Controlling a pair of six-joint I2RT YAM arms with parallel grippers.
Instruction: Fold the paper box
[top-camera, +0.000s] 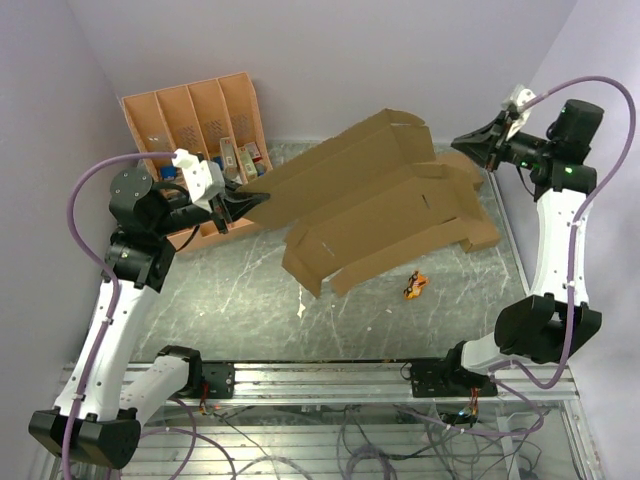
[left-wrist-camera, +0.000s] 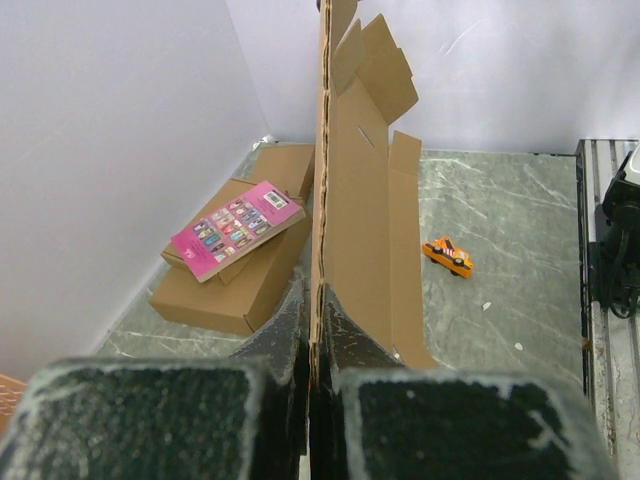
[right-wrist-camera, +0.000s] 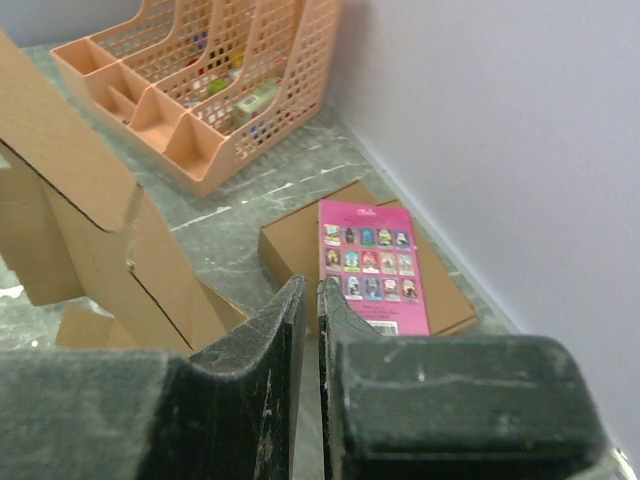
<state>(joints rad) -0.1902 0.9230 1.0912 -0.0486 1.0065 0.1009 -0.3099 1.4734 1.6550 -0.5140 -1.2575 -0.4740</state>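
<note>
The paper box (top-camera: 380, 200) is a large brown corrugated sheet with flaps and slits, lifted on edge and slanting across the table's middle. My left gripper (top-camera: 245, 203) is shut on its left edge. In the left wrist view the cardboard (left-wrist-camera: 355, 200) stands upright, pinched between the fingers of that gripper (left-wrist-camera: 318, 300). My right gripper (top-camera: 462, 141) hangs high at the back right, just off the box's far flap and not touching it. Its jaws (right-wrist-camera: 311, 290) are shut with only a thin slit and nothing between them. A flap of the box (right-wrist-camera: 90, 210) shows to their left.
An orange-tan compartment tray (top-camera: 190, 110) leans against the back left wall. Small ready-made brown boxes (left-wrist-camera: 230, 290) with a pink book (left-wrist-camera: 235, 225) on top lie by the back right wall. A small orange toy car (top-camera: 414, 286) sits near the front. The walls stand close on three sides.
</note>
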